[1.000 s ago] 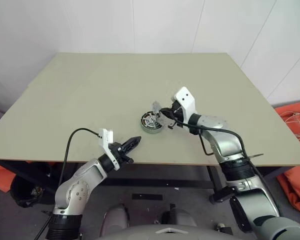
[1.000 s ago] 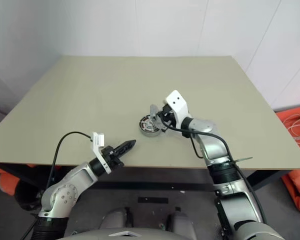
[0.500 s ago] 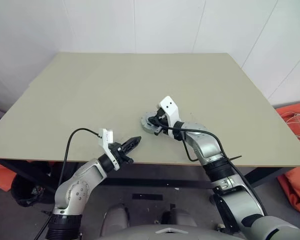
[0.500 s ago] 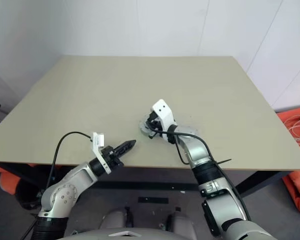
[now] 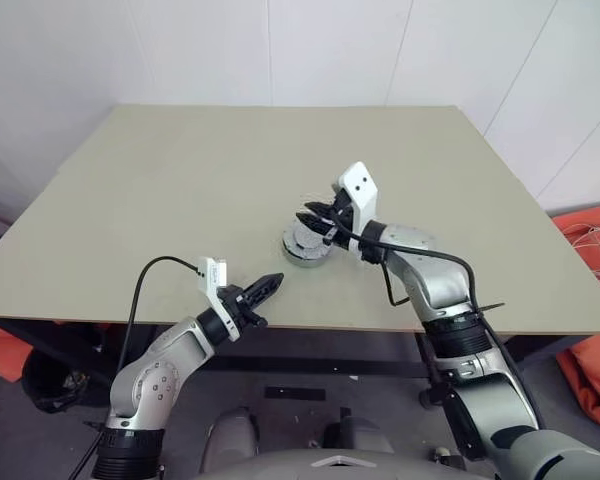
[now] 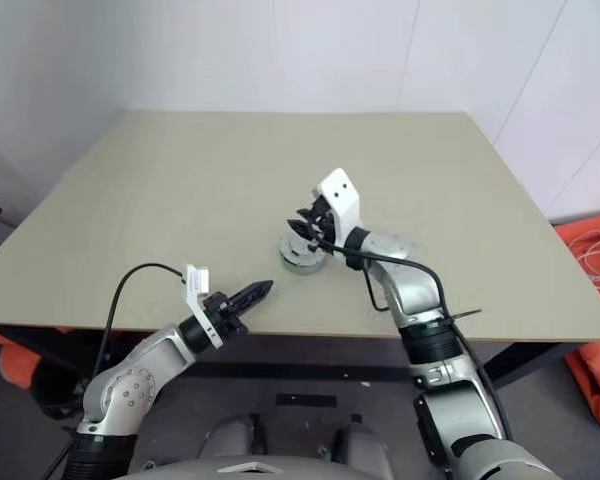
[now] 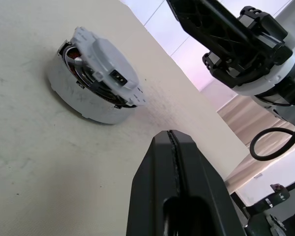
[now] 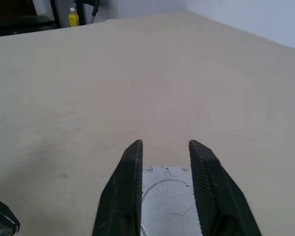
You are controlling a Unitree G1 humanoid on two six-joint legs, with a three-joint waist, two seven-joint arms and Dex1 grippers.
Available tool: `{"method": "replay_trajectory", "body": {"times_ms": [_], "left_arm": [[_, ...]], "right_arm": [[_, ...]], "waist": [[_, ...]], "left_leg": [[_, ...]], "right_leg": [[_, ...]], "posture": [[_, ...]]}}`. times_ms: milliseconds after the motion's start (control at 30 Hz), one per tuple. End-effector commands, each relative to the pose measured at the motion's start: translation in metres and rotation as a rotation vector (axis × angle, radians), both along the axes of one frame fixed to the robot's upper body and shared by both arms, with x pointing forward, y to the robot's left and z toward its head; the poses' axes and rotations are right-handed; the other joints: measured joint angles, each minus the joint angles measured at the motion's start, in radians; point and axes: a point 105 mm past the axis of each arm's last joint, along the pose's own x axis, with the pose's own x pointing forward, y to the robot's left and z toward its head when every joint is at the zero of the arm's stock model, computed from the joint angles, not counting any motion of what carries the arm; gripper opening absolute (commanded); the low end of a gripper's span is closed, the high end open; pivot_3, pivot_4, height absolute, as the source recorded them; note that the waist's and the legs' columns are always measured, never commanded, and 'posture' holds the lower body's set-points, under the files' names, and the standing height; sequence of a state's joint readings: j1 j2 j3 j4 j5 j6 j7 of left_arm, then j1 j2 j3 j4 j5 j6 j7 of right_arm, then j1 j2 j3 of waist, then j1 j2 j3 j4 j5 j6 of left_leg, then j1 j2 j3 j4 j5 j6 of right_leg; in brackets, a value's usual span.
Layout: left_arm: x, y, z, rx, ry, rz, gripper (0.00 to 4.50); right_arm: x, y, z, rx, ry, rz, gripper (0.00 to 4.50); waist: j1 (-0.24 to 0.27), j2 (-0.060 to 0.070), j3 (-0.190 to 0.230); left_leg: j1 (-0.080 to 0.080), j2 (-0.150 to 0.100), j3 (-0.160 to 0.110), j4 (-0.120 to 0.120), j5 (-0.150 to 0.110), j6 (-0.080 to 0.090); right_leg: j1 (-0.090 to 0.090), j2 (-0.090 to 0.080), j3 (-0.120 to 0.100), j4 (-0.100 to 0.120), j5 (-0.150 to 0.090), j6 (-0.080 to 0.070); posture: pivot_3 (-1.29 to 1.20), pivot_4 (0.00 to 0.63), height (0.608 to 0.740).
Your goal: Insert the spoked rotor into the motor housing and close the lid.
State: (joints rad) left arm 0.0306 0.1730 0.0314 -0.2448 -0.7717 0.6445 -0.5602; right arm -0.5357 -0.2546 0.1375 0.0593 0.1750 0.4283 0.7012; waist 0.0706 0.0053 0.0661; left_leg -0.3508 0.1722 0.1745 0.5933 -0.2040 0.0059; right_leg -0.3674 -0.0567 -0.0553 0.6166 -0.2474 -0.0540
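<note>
The motor housing point(image 5: 307, 247) stands on the table near the front edge, and the grey lid point(image 7: 106, 56) lies on top of it. Copper windings show under the lid's edge in the left wrist view. The spoked rotor is hidden. My right gripper point(image 5: 313, 222) hovers just above the lid, open, with nothing between its fingers. In the right wrist view the lid point(image 8: 167, 196) shows below the gap between them. My left gripper point(image 5: 276, 280) is shut and empty, off the housing's near left side, pointing toward it.
The tan table point(image 5: 180, 180) is bare around the housing, and its front edge runs just under my left gripper. An orange cloth with white cords point(image 5: 595, 260) lies on the floor off the table's right side.
My right gripper carried the lid from beside the housing onto it, then opened and rose a little, leaving the lid on the housing. The left arm kept still.
</note>
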Motion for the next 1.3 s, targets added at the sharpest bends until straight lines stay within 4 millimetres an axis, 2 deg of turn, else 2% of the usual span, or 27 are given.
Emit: {"method": "replay_trajectory", "body": {"times_ms": [33,200,233,467,867,1200,1300], "left_arm": [[0.002,-0.003,0.010,-0.017,-0.042,-0.020,0.00],[0.002,-0.002,0.010,-0.016,-0.043,-0.016,0.00],[0.002,-0.002,0.010,-0.016,-0.043,-0.014,0.00],[0.003,0.000,0.011,-0.014,-0.045,-0.009,0.00],[0.003,0.000,0.012,-0.013,-0.050,0.000,0.00],[0.004,0.001,0.013,-0.015,-0.052,0.009,0.00],[0.004,0.001,0.013,-0.016,-0.051,0.008,0.00]], "right_arm": [[-0.001,-0.002,0.010,0.003,-0.033,0.008,2.60],[0.001,-0.001,0.000,-0.019,-0.007,0.016,4.35],[0.002,-0.001,-0.002,-0.028,-0.006,0.014,4.46],[0.004,0.005,-0.019,-0.091,0.034,0.063,4.46],[0.027,-0.001,-0.037,-0.136,0.077,0.041,4.46],[0.029,-0.003,-0.049,-0.156,0.108,0.048,4.46],[0.029,-0.003,-0.049,-0.154,0.109,0.046,3.52]], "waist": [[0.000,0.000,0.000],[-0.001,0.000,0.000],[0.000,0.000,0.000],[0.000,0.000,0.000],[-0.001,0.000,0.000],[-0.001,0.000,0.000],[-0.001,0.000,0.000]], "left_leg": [[0.000,0.000,0.000,0.000,0.000,0.000],[0.000,0.000,0.000,0.000,0.000,0.000],[0.000,0.000,0.000,0.000,0.000,0.000],[-0.001,0.000,0.000,0.000,0.000,0.000],[-0.001,0.000,0.000,0.000,0.000,0.000],[-0.001,0.000,0.000,0.000,0.000,0.000],[-0.001,0.000,0.000,0.000,0.000,0.000]], "right_leg": [[0.000,0.000,0.000,0.000,0.000,0.000],[0.000,0.000,0.000,0.000,-0.001,0.002],[0.000,0.000,0.000,0.000,-0.001,0.001],[0.000,0.000,0.000,0.000,0.001,-0.002],[-0.001,0.000,0.000,0.000,0.002,-0.003],[0.000,0.000,0.000,0.000,0.002,-0.003],[0.000,0.000,0.000,0.000,0.002,-0.003]], "posture": [[0.00,0.000,0.740],[0.00,0.000,0.740],[0.00,0.000,0.740],[0.00,0.000,0.740],[0.00,0.000,0.740],[0.00,0.000,0.740],[0.00,0.000,0.740]]}}
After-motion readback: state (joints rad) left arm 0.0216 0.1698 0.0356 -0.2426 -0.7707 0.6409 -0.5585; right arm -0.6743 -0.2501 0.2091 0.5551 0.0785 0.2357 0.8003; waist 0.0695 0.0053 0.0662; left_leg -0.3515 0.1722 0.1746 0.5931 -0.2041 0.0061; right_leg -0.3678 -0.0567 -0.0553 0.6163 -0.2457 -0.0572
